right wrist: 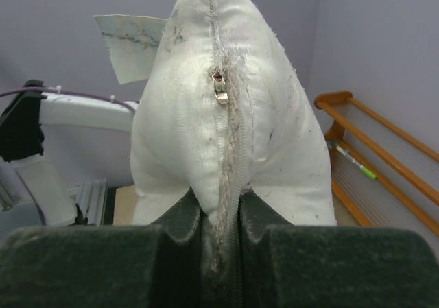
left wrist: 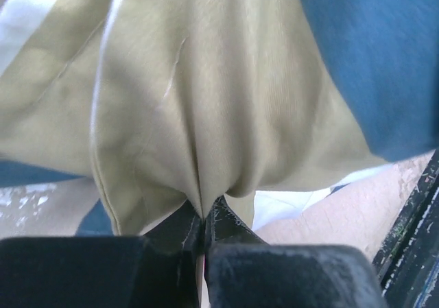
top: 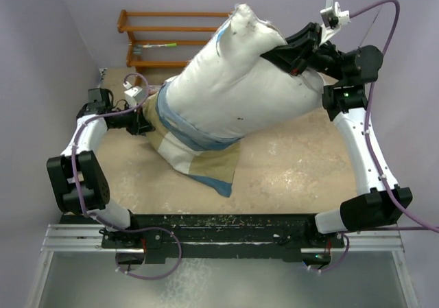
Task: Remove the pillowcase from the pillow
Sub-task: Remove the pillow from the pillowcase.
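Sandy speckled tabletop [top: 295,171] under the pillowcase [top: 206,160], lilac walls [top: 41,40], wooden rack [top: 171,29] behind.

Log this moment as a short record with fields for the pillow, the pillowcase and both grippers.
pillow: white, mostly bare, raised at its far end
pillowcase: around the pillow's lower end only, tail on the table
left gripper: shut on tan pillowcase fabric
right gripper: shut on the pillow's zipper seam
progress: case not yet off

Speckled beige table [top: 295,171] bears the pillowcase [top: 206,162] (partly).
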Motion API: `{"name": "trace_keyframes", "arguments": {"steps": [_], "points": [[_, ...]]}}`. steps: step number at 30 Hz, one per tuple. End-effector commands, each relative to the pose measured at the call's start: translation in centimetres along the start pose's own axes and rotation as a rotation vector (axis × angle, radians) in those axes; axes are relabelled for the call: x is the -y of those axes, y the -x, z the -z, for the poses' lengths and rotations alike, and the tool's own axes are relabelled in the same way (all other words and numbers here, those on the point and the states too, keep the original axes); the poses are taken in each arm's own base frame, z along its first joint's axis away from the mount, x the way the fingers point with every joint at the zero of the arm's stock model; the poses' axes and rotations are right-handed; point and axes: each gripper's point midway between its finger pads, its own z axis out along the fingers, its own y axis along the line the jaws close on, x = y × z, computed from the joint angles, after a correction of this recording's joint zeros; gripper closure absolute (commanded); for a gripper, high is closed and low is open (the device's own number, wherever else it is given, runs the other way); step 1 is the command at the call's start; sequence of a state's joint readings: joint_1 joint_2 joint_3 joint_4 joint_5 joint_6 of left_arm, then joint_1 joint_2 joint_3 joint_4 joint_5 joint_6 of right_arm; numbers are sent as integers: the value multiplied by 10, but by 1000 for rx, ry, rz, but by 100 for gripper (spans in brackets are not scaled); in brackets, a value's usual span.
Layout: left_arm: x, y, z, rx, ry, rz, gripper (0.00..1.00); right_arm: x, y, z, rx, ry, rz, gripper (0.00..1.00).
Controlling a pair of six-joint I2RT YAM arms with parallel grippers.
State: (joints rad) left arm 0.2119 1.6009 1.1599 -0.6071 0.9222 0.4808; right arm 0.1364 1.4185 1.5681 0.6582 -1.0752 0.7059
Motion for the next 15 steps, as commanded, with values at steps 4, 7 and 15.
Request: {"name": "trace_keyframes", "arguments": {"steps": [4, 7, 15], "points": [[-36, 10, 66, 44, 231, 31, 100, 18, 69, 7, 151, -254, 161, 100], [-78, -19, 76, -29, 404, 75, 100, 15, 86, 14, 219, -296, 184, 100], [-140, -96, 82, -238, 619, 127, 100, 7, 136, 59, 428, -292, 121, 100]]}}
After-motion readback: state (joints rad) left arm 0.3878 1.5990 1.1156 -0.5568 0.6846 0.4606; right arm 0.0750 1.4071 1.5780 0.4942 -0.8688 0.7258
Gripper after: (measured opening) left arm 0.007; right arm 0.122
